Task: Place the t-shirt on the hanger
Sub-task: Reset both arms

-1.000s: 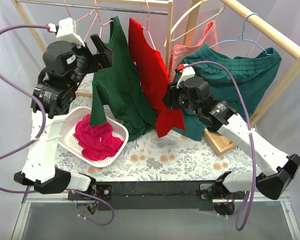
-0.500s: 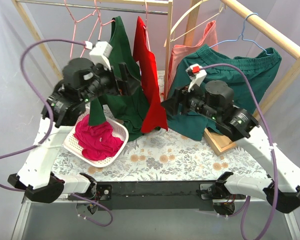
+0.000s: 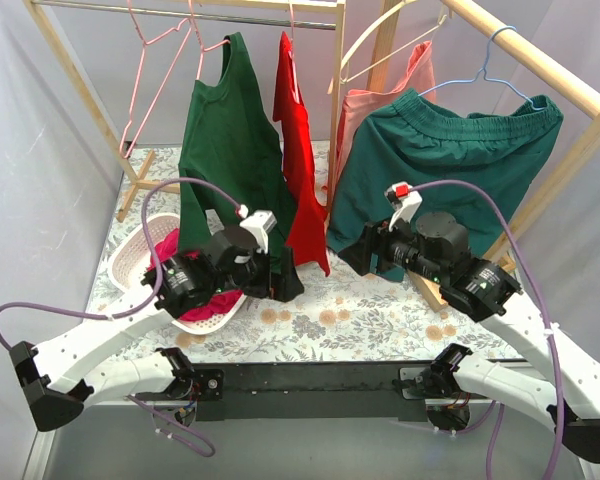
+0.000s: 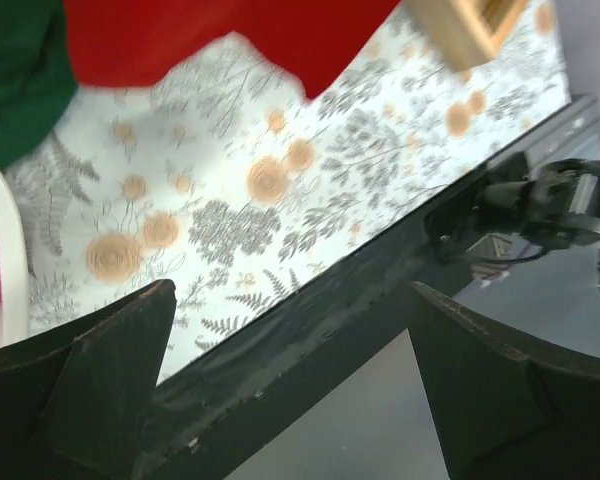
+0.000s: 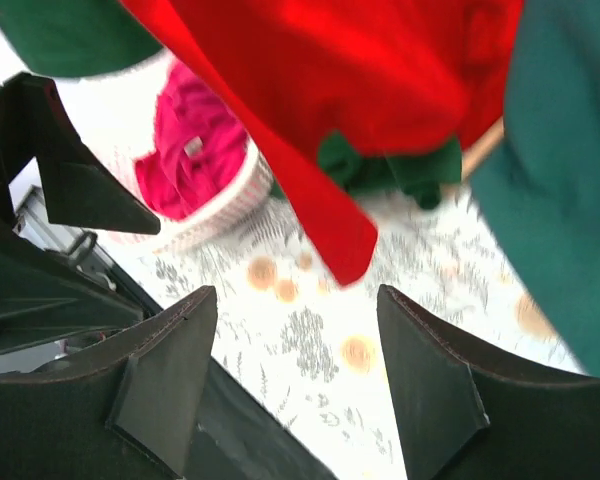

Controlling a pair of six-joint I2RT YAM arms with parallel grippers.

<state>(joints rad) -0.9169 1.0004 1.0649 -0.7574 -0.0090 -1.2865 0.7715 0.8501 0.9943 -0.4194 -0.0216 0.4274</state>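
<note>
- The t-shirt (image 3: 230, 150) hangs at the far rail on the hanger (image 3: 196, 32), its lower edge beside the white basket (image 3: 130, 255).
- Left claw (image 4: 290, 295): fingers apart, empty, well above the table (image 3: 320, 315) by the basket.
- Right claw (image 5: 295, 300): fingers apart, empty, just near of the red shirt (image 3: 298, 130).
</note>
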